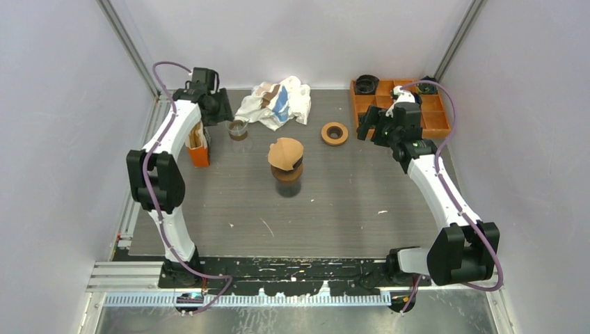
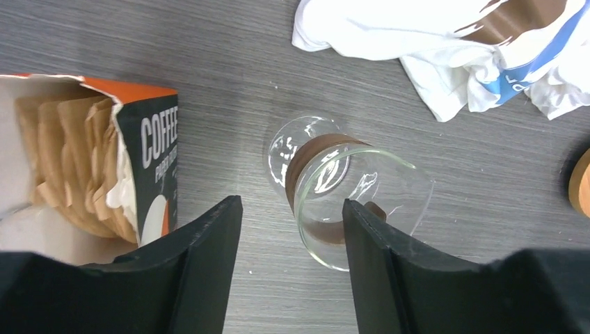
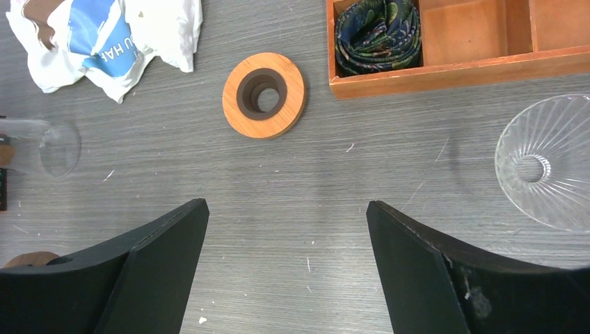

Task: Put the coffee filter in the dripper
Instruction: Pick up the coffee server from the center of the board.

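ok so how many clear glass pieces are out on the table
2: a brown-banded glass beside the filter box, and a ribbed dripper near the orange tray. What sits under the centre filter is unclear.

Grey, finely streaked wood-grain table top [image 1: 348, 209]. Far left, orange cardboard filter carton [image 2: 156, 167], black panel, white lettering; tan pleated paper filters [image 2: 69, 160] inside. Beside it, clear glass carafe [image 2: 327, 163], brown collar. Far centre, white crumpled cloth [image 2: 431, 42] patched brown and blue. Honey-coloured round wooden ring [image 3: 264, 95], dark brown hole. Far right, orange wooden compartment tray [image 3: 452, 73] with dark blue-green leaf-patterned fabric [image 3: 378, 31]. Clear ribbed glass dripper [image 3: 546, 163].
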